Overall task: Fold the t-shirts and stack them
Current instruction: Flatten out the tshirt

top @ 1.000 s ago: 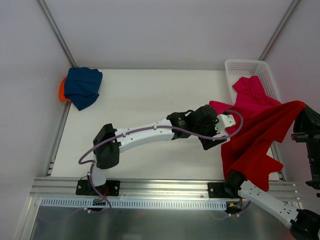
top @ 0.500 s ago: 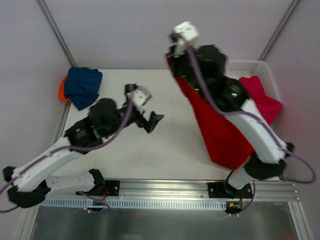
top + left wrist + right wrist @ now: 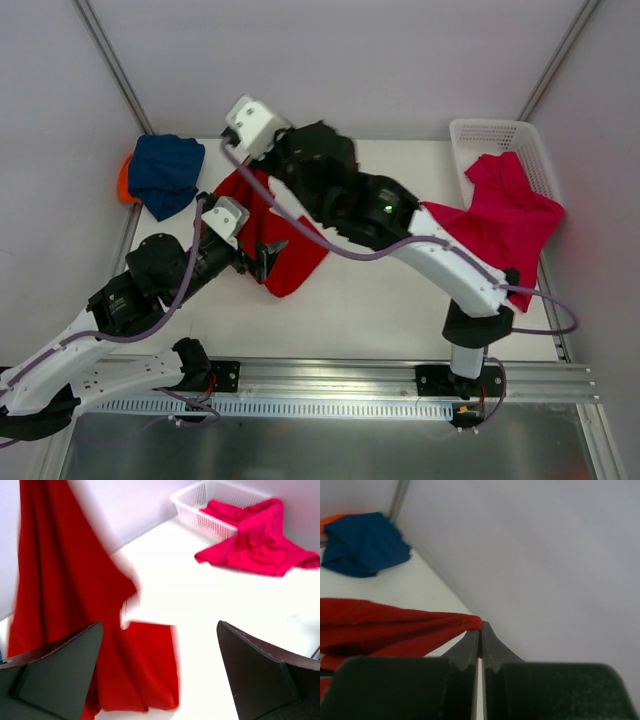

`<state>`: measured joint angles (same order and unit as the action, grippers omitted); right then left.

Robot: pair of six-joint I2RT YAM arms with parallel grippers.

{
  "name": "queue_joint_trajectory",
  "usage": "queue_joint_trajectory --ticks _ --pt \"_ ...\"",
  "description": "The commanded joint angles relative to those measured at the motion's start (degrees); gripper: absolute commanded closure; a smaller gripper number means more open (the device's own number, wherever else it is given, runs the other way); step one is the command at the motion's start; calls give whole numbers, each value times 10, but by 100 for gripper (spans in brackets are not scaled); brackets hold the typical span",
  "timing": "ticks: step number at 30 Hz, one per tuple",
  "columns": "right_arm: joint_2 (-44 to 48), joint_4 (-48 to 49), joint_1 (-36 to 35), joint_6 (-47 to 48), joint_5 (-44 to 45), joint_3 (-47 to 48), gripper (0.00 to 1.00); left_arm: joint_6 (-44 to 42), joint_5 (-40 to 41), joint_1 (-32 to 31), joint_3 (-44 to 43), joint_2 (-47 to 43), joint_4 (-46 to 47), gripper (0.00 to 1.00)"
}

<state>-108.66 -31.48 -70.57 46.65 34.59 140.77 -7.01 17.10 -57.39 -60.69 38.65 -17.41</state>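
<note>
Your right gripper [image 3: 480, 630], pinching the red t-shirt [image 3: 295, 265], has swung it far from the basket [image 3: 470, 128]; your left gripper [image 3: 160, 672] gapes nearby. A missed hem may bunch it.

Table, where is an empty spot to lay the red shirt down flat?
The table is bare between the red shirt and the pink shirt, toward the near edge. It is crowded in the far-left corner by the navy shirt and on the right by the basket.
</note>
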Motion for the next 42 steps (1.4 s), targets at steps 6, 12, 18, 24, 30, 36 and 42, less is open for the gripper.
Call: queue_joint_trajectory --ticks 6,12,18,24,30,36,42 --pt "309 133 133 100 173 -164 100 9 -36 -2 6 40 17 1" --pt "419 133 225 55 157 -312 100 10 -99 -2 0 51 19 1" --pt "480 104 225 -23 162 -482 100 24 -174 -2 1 84 19 1" --pt "498 62 221 -137 2 -562 100 19 -183 -2 5 114 19 1" --pt "438 29 91 -68 -232 -414 100 13 -132 -2 27 95 49 1" --pt "360 171 17 -54 -335 -198 100 12 -89 -2 89 17 107 1" --pt "268 262 -36 130 -299 -52 99 14 -97 -2 97 1 108 1"
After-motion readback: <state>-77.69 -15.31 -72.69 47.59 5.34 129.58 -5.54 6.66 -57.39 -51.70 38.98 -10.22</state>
